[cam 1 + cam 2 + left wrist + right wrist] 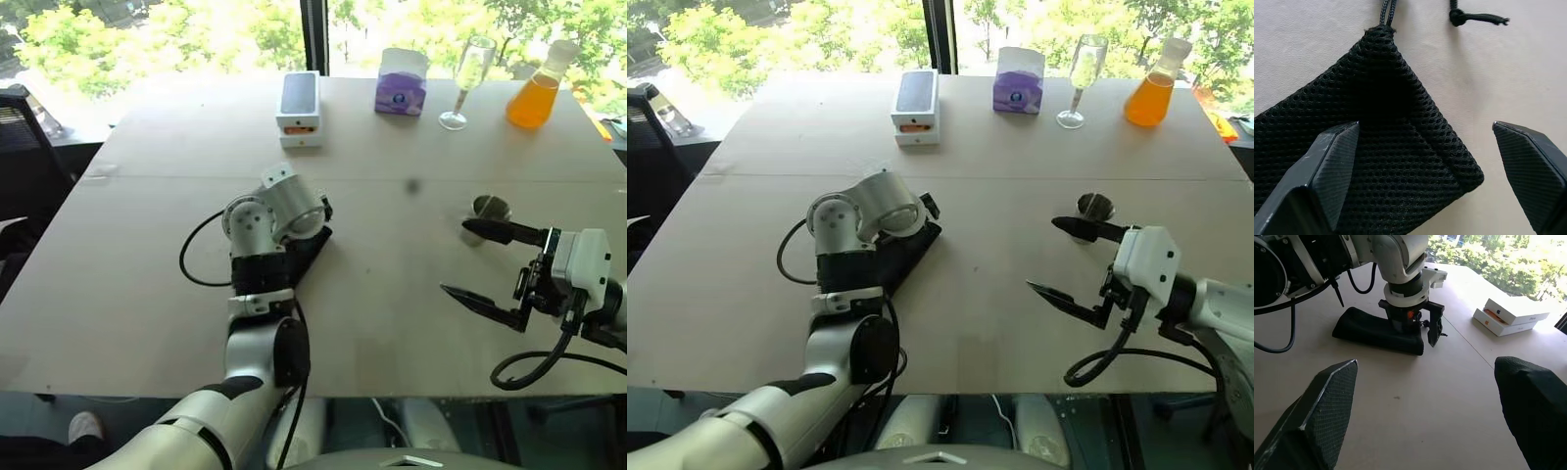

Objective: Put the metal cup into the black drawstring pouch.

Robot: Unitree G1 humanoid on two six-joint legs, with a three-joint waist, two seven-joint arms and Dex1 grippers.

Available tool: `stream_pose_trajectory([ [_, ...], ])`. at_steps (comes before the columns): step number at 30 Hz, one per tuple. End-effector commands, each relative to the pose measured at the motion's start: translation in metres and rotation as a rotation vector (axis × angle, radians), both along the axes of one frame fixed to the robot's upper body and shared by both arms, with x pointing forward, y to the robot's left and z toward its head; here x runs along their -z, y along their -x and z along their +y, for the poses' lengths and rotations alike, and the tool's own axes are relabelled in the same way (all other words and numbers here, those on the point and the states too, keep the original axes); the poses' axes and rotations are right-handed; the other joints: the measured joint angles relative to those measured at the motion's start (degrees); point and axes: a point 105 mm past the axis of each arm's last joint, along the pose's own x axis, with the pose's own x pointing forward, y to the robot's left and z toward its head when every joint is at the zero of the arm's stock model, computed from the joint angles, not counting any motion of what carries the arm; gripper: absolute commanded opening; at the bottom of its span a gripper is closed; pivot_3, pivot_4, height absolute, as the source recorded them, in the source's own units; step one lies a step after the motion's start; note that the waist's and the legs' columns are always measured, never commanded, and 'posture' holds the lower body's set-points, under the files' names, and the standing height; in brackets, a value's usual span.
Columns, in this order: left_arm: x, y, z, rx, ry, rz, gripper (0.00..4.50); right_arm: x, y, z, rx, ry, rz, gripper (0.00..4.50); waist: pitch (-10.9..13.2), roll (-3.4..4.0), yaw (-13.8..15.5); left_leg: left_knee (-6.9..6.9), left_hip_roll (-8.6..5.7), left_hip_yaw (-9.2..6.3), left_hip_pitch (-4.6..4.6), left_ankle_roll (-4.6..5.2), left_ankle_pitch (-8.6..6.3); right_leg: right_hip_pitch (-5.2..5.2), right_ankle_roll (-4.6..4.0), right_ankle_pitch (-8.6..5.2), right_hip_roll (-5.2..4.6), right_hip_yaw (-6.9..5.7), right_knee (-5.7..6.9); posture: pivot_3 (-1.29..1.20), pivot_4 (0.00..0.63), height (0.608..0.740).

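Nearest me, my right gripper (468, 259) hovers spread wide, empty, just short of the metal cup (487, 214) upright on the table (147, 294); my left gripper (1415, 330) straddles the black drawstring pouch (1371, 329) lying flat at mid-table, fingers apart around its corner, not pinching

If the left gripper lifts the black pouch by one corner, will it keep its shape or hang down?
Probably it will droop: the black drawstring pouch is soft open mesh lying flat on the table. The weave should give the left gripper good friction. It looks light, so its cord would likely trail behind.
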Motion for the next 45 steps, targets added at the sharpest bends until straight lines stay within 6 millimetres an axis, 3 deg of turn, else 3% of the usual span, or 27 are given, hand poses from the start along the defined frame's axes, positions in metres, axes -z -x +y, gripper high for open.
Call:
stream_pose_trajectory([
  [1,-0.010,0.004,0.014,-0.056,-0.104,-0.002,2.82,-0.009,0.004,-0.001,-0.003,0.009,-0.061,4.50,0.0,0.00,0.0,0.00,0.00,0.00,0.00,0.00,0.00,0.00,0.00,0.00,0.00,0.00,0.00,0.00,0.150,0.740],
  [4,-0.014,0.005,0.015,-0.055,-0.123,-0.012,1.55,-0.008,0.004,-0.001,-0.001,0.009,-0.061,4.50,0.0,-0.04,0.0,0.01,0.00,0.00,0.00,0.00,0.00,0.00,0.00,0.00,0.00,0.00,0.00,0.00,0.150,0.740],
  [5,-0.014,0.005,0.016,-0.057,-0.125,-0.012,0.93,-0.007,0.004,-0.001,-0.001,0.009,-0.060,4.50,0.0,-0.05,0.0,0.01,0.00,0.00,0.00,0.00,0.00,0.00,0.00,0.00,0.00,0.00,0.00,0.00,0.150,0.740],
  [6,-0.014,0.005,0.015,-0.055,-0.124,-0.012,0.78,-0.007,0.004,-0.001,-0.002,0.009,-0.060,4.50,0.0,-0.05,0.1,0.01,0.00,0.00,0.00,0.00,0.00,0.00,0.00,0.00,0.00,-0.01,0.00,0.00,0.150,0.740],
  [8,-0.013,0.006,0.014,-0.048,-0.114,-0.014,0.03,-0.006,0.004,-0.002,-0.003,0.011,-0.058,4.50,0.0,-0.05,0.1,0.01,0.00,0.00,0.00,0.00,0.00,0.00,0.00,0.00,0.00,-0.01,0.00,0.00,0.150,0.740],
  [12,-0.019,0.004,0.015,0.023,-0.121,-0.077,0.03,-0.005,0.003,-0.002,-0.003,0.013,-0.058,4.50,0.1,-0.12,0.0,0.01,0.00,0.00,0.00,0.00,0.00,0.00,0.01,0.00,-0.01,0.00,0.00,0.00,0.150,0.740],
  [19,-0.059,-0.012,0.033,0.515,-0.457,-0.376,0.03,-0.005,0.000,-0.001,0.012,0.003,-0.070,4.50,0.1,-0.10,-0.5,-0.15,0.04,0.11,0.04,-0.13,0.07,-0.19,0.00,0.00,0.16,-0.04,0.13,0.00,0.150,0.740],
  [23,-0.088,-0.023,0.013,0.846,-0.427,-0.651,0.03,-0.004,-0.002,0.001,0.025,-0.010,-0.072,4.50,0.1,-0.03,0.1,-0.18,0.00,0.13,0.06,-0.15,0.08,-0.16,0.00,0.00,0.27,-0.10,0.03,0.00,0.150,0.740],
  [25,-0.095,-0.019,-0.003,1.070,-0.479,-0.733,0.03,-0.003,-0.002,0.003,0.027,-0.016,-0.072,4.50,0.1,-0.04,0.2,-0.17,-0.04,0.06,0.01,-0.14,0.08,-0.14,0.00,0.00,0.12,-0.16,-0.03,0.00,0.150,0.740],
  [28,-0.087,-0.004,-0.020,1.415,-0.622,-0.805,0.03,-0.001,-0.002,0.006,0.030,-0.022,-0.074,4.50,0.2,0.03,-0.2,-0.23,-0.03,0.06,-0.01,-0.14,0.08,-0.14,-0.01,0.00,0.03,-0.14,-0.09,0.00,0.150,0.740],
  [31,-0.061,0.006,-0.018,1.647,-0.740,-0.770,0.03,-0.001,-0.001,0.008,0.046,-0.036,-0.079,4.50,0.2,0.05,-0.6,-0.37,0.01,0.12,-0.02,-0.13,0.08,-0.21,-0.02,-0.01,0.01,0.10,-0.11,0.00,0.150,0.740],
  [34,-0.035,0.002,-0.006,1.775,-0.887,-0.695,0.03,0.001,0.002,0.008,0.066,-0.042,-0.079,4.50,0.2,0.05,-0.7,-0.42,0.02,0.13,-0.06,-0.11,0.08,-0.30,-0.02,-0.01,0.03,0.20,-0.08,0.00,0.150,0.740],
  [39,-0.022,-0.002,0.008,1.886,-1.121,-0.649,0.03,0.004,0.009,0.009,0.093,-0.051,-0.072,4.50,0.2,0.05,-0.8,-0.19,0.03,0.04,-0.36,-0.04,0.05,-0.52,-0.01,-0.01,0.08,0.12,0.01,0.00,0.150,0.740],
  [42,-0.022,0.003,0.006,1.885,-1.190,-0.670,0.93,0.006,0.011,0.008,0.108,-0.057,-0.067,4.50,0.2,0.05,-0.8,-0.01,0.02,-0.04,-0.52,0.04,0.00,-0.54,-0.01,0.00,0.08,-0.01,0.02,0.00,0.150,0.740],
  [44,-0.025,0.010,-0.001,1.869,-1.294,-0.729,1.85,0.006,0.013,0.007,0.121,-0.067,-0.055,4.50,0.2,0.05,-0.8,0.01,0.01,-0.07,-0.58,0.07,-0.01,-0.58,-0.01,0.00,0.06,-0.03,0.01,0.00,0.150,0.740],
  [45,-0.026,0.012,-0.003,1.841,-1.332,-0.753,1.85,0.007,0.014,0.006,0.125,-0.070,-0.049,4.50,0.2,0.05,-0.8,0.03,0.01,-0.11,-0.65,0.07,-0.01,-0.62,-0.01,0.00,0.05,-0.07,0.01,0.00,0.150,0.740],
])
